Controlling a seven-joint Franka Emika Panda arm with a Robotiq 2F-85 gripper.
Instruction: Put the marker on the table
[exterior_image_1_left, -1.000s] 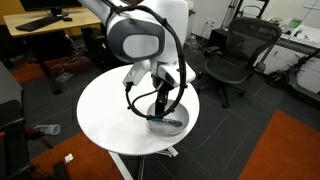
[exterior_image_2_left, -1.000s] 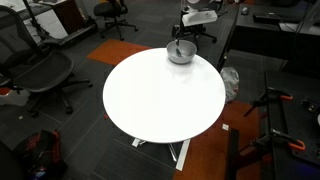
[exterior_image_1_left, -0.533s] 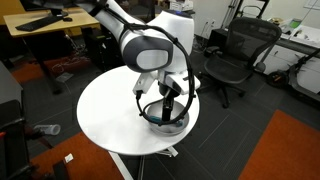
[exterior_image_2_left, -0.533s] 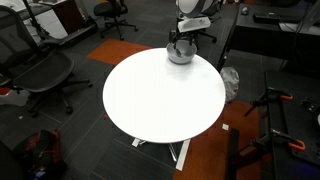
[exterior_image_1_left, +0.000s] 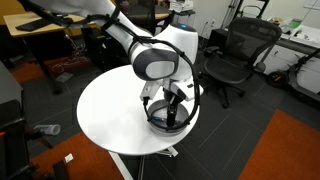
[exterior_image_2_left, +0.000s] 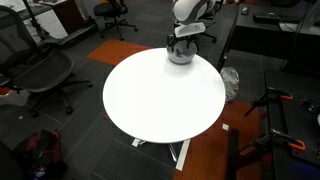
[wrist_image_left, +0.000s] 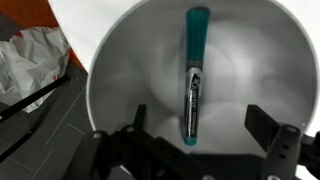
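Observation:
The marker (wrist_image_left: 193, 75), a slim teal stick, lies inside the grey bowl (wrist_image_left: 120, 70) in the wrist view. The bowl stands near the edge of the round white table (exterior_image_1_left: 110, 110), and shows in both exterior views (exterior_image_2_left: 180, 54). My gripper (wrist_image_left: 195, 135) is open and hangs just above the bowl, its two fingers on either side of the marker's near end without touching it. In an exterior view the gripper (exterior_image_1_left: 168, 108) reaches down into the bowl (exterior_image_1_left: 166, 122). The marker shows in one exterior view.
Black office chairs (exterior_image_1_left: 232, 55) stand around the table (exterior_image_2_left: 165, 100). A light-wood desk (exterior_image_1_left: 45, 25) is at the back. A crumpled white bag (wrist_image_left: 30, 60) lies on the dark floor beside the table. An orange carpet patch (exterior_image_1_left: 285, 150) is nearby.
The arm has come lower over the bowl, so the gripper now sits down at the bowl's rim.

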